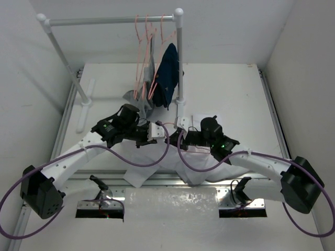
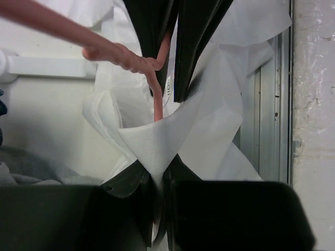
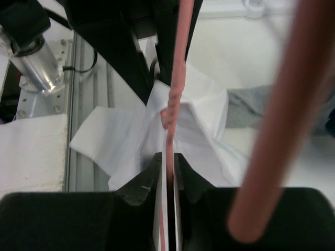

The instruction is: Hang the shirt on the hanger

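While the shirt [image 1: 149,175] is lying bunched on the table [image 1: 230,94], left gripper [image 2: 157,193] is pinching its collar, right gripper [image 3: 167,167] clamping the hanger [image 3: 168,112]; threading seemingly underway, next needing collar drawn over wire.

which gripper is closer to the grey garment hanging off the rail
Left. The left gripper is just in front of the grey garment's low end; the right gripper is further right, near the foot of the rail post.
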